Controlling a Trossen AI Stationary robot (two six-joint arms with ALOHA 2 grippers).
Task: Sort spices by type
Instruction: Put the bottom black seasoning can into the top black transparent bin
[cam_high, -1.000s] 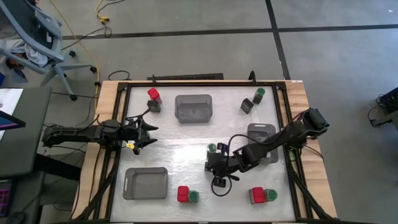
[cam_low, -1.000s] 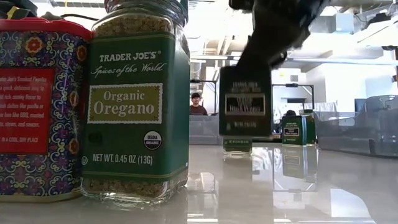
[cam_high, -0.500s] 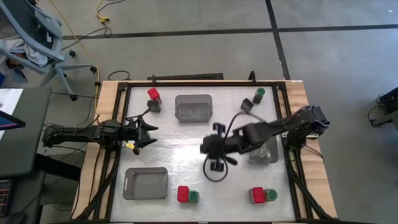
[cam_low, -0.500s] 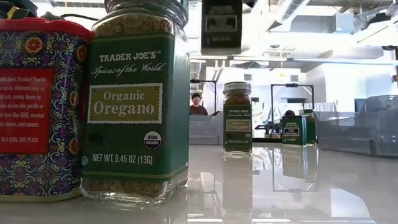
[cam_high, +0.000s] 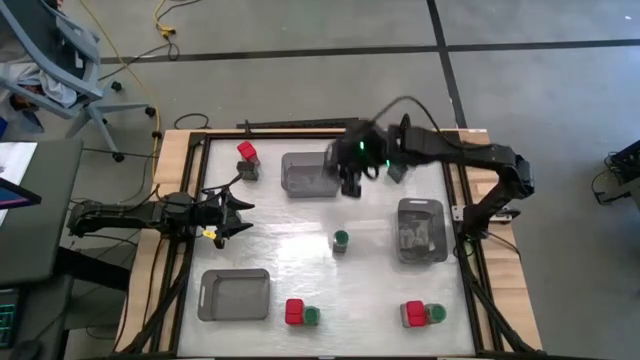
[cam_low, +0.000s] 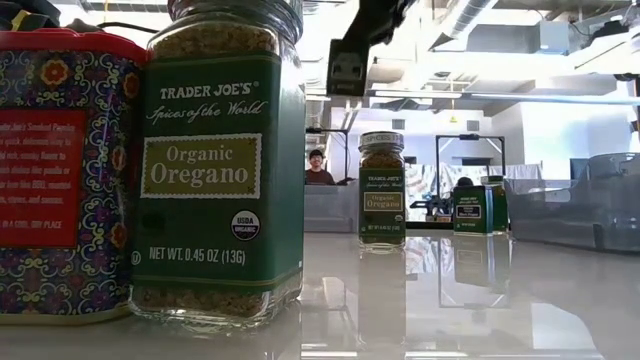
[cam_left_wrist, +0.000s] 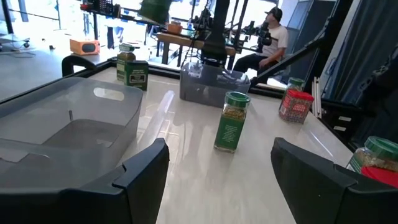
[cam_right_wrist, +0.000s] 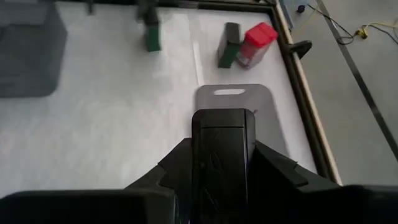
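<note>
My right gripper (cam_high: 350, 178) is shut on a black spice box (cam_right_wrist: 222, 149) and hangs high over the right end of the far grey tray (cam_high: 308, 172). In the low view the box (cam_low: 345, 68) is up in the air. A green-lidded oregano jar (cam_high: 341, 240) stands alone mid-table. Red and black spices (cam_high: 247, 158) stand at the far left, and a black and a green one (cam_high: 408, 160) at the far right. My left gripper (cam_high: 236, 215) waits open at the table's left edge. My right gripper pinches the black box by two opposite sides (cam_right_wrist: 198, 155) between its two fingers. The fingers slant down from the table's right side. The box is lifted clear of the table, its end sticking out past the fingertips.
A second grey tray (cam_high: 420, 230) lies at the right and a third (cam_high: 233, 293) at the near left. A red tin with a green jar (cam_high: 302, 314) and another such pair (cam_high: 424, 314) stand along the near edge. The middle of the table has free room.
My right gripper has risen from beside the green-lidded jar with the black box and swung toward the far edge, over the far tray's right end, rolling as it went. The jar has stayed standing where it was.
</note>
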